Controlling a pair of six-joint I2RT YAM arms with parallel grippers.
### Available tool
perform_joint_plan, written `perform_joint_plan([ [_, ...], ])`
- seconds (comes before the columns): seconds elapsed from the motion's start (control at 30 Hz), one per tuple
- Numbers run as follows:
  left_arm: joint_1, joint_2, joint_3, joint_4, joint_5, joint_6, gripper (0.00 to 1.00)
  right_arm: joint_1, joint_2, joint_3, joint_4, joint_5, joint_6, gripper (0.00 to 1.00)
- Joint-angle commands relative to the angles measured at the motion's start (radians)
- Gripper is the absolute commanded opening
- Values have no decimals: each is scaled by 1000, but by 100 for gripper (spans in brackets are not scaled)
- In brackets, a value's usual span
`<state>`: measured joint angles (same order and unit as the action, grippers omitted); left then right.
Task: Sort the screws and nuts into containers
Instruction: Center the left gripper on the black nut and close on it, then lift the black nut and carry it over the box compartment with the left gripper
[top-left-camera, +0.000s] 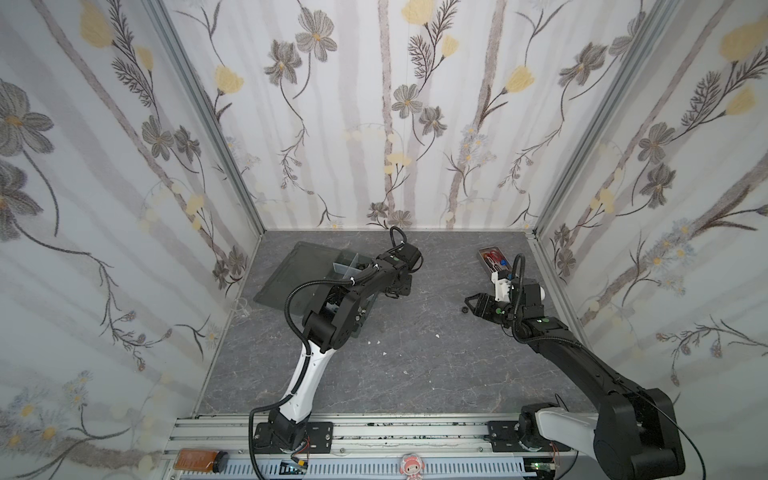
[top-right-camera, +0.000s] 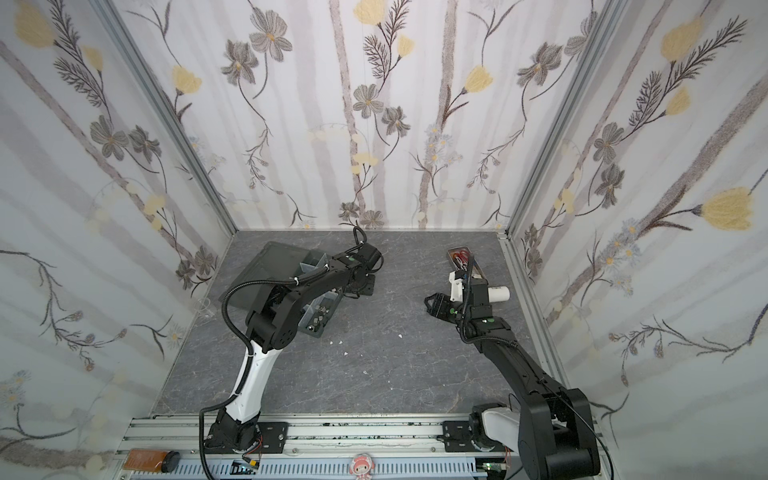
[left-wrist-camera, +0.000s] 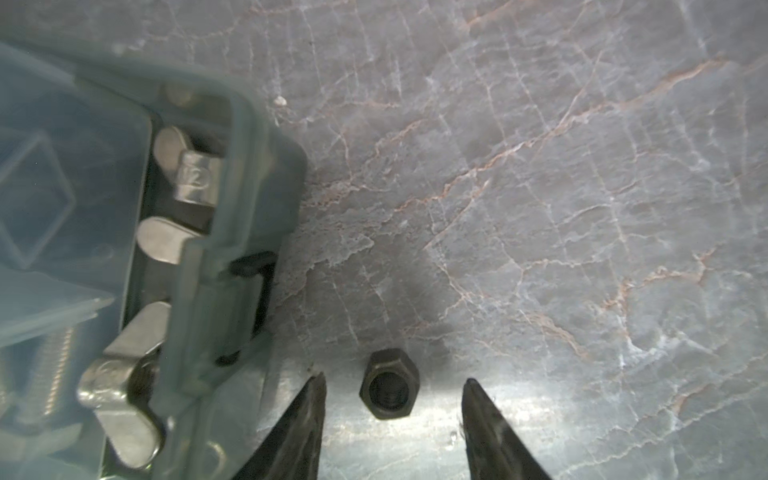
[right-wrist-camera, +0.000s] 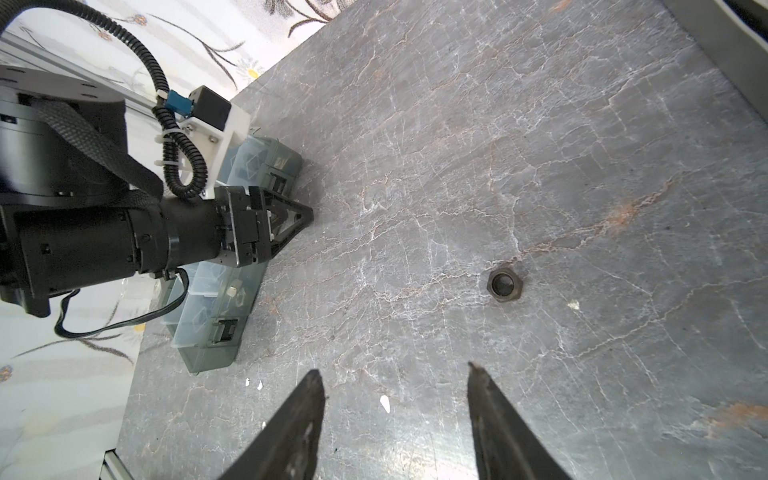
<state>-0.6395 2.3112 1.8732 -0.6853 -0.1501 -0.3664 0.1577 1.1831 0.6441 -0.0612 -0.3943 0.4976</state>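
Left wrist view, item one: your left gripper (left-wrist-camera: 394, 378), jaws parted, straddling a black hex nut (left-wrist-camera: 389, 384) that lies flat on the table (left-wrist-camera: 540, 166), neither finger touching it. Just beside it: the organizer box (left-wrist-camera: 249, 166), with silver wing nuts (left-wrist-camera: 191, 176) in its corner compartment. Item two: your right gripper (right-wrist-camera: 392, 368), jaws parted, nothing between them. In a top view, a second black nut (top-left-camera: 464, 309) lies loose at three o'clock of table centre, just off that gripper's tips; the box lies at ten o'clock.
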Motion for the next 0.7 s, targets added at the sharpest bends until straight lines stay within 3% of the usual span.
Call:
perform_joint_plan([
  [0.0, 4, 14, 15, 8, 13, 4, 49, 0, -11, -4, -2, -5, -13, 57],
  [0.33, 4, 31, 11, 13, 17, 0, 34, 0, -19, -4, -8, -3, -14, 56],
  [0.53, 2, 27, 8, 12, 23, 1, 18, 0, -27, -2, -13, -1, -14, 57],
  [0.67, 2, 10, 1, 12, 21, 0, 12, 0, -32, -3, -14, 0, -14, 57],
])
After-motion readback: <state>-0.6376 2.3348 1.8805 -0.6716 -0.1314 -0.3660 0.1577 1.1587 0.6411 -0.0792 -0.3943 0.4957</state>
